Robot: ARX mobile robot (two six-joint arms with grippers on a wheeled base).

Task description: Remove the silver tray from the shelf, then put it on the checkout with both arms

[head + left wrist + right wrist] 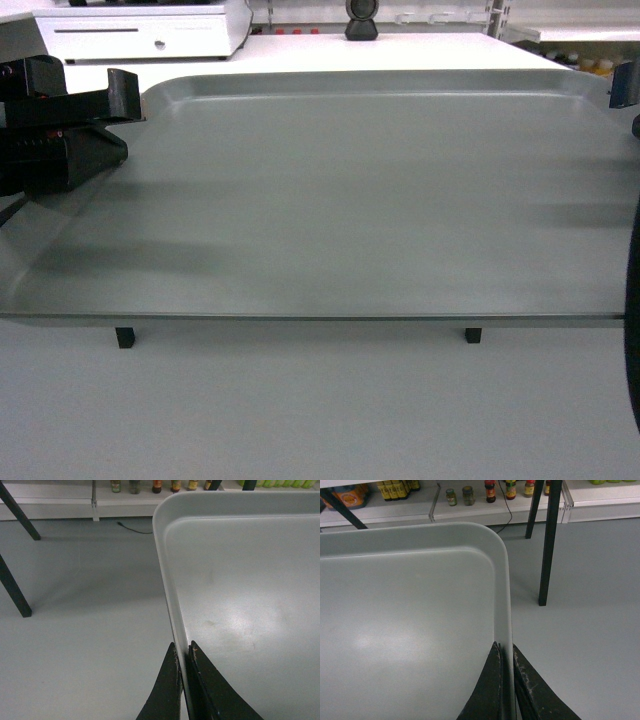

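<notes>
Item: silver tray (370,200), large, rectangular, rounded corners, shallow raised rim. It hangs level between my two arms, clear of the floor, with the white checkout surface (400,50) just beyond its far edge.

Left gripper (184,680): jaws closed thin on the tray's left rim, one finger outside, one inside.

Right gripper (506,680): jaws pinched likewise on the right rim.

Handling, my judgement: stiff sheet metal, moderate weight, smooth and likely slippery at so narrow a pinch; wide span, so both sides must travel together or it twists. The rim mid-sides are the only sound purchase.

Views: the head camera shows the whole tray, the cash drawer (150,35) and black scanner (361,20) ahead. The wrist cameras show the rim bites, grey floor, table legs (547,540) and bottles (490,491) on a low shelf.
</notes>
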